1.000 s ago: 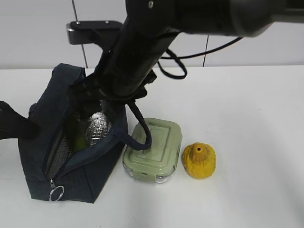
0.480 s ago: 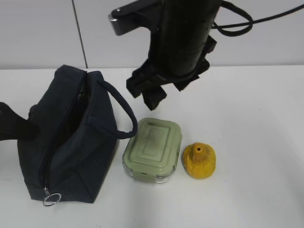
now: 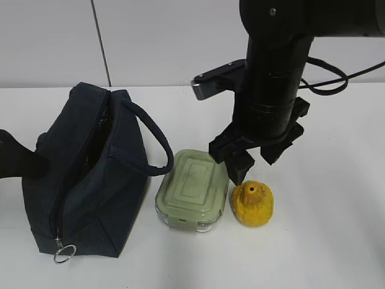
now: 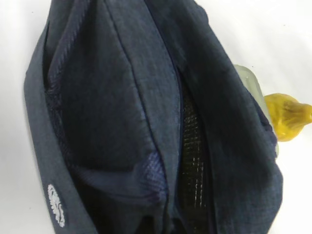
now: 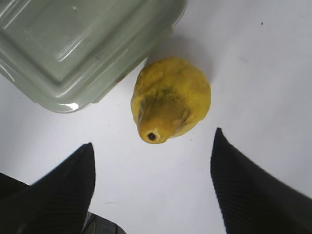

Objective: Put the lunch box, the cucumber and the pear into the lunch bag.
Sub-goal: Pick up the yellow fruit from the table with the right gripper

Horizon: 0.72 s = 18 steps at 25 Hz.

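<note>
Pear (image 3: 252, 203), right gripper (image 3: 257, 163) wide open above

Right gripper (image 5: 152, 187) jaws wide apart over pear (image 5: 170, 100); lunch box (image 5: 83, 44) just beside pear, on table (image 5: 263, 63).

white table (image 3: 325, 241) with lunch bag (image 3: 78, 180), lunch box (image 3: 194, 191), pear (image 3: 252, 203)
</note>
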Each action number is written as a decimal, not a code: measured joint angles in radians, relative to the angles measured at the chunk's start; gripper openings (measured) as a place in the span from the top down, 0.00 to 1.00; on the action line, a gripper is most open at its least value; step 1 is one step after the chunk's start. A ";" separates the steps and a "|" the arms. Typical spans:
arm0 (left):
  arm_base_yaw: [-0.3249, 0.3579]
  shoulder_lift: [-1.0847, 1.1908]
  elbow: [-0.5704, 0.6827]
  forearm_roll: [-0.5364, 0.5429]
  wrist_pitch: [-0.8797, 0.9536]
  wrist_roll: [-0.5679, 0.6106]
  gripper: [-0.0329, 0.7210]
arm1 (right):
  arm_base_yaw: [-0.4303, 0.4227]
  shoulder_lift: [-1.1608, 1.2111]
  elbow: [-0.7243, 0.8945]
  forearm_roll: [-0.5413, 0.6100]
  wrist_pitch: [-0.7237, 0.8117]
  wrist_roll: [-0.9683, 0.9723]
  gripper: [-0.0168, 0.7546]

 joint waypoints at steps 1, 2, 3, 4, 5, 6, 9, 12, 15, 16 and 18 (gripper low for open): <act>0.000 0.000 0.000 0.000 0.000 0.000 0.95 | 0.000 0.007 0.004 0.002 -0.002 0.000 0.24; 0.000 0.000 0.000 0.000 0.000 0.000 0.95 | 0.000 0.013 0.011 0.004 -0.007 0.000 0.24; 0.000 0.000 0.000 0.000 0.000 0.000 0.95 | 0.000 0.015 0.013 0.004 -0.009 0.000 0.24; 0.000 0.000 0.000 0.000 0.000 0.000 0.95 | 0.000 0.025 0.015 0.004 -0.016 0.000 0.24; 0.000 0.000 0.000 0.000 0.000 0.000 0.95 | 0.000 0.031 0.021 0.004 -0.022 0.000 0.24; 0.000 0.000 0.000 0.000 0.000 0.000 0.95 | 0.000 0.039 0.025 0.004 -0.026 0.000 0.24; 0.000 0.000 0.000 0.000 0.000 0.000 0.95 | 0.000 0.077 0.027 0.004 -0.028 0.000 0.24; 0.000 0.000 0.000 0.000 0.000 0.000 0.95 | 0.000 0.109 0.027 0.002 -0.035 0.000 0.24; 0.000 0.000 0.000 0.000 0.000 0.000 0.95 | 0.000 0.126 0.027 -0.015 -0.046 0.000 0.24; 0.000 0.000 0.000 0.001 0.000 0.000 0.95 | 0.000 0.132 0.027 -0.026 -0.048 0.000 0.24; 0.000 0.000 0.000 0.001 0.000 0.000 0.95 | 0.000 0.141 0.027 -0.046 -0.050 0.000 0.26</act>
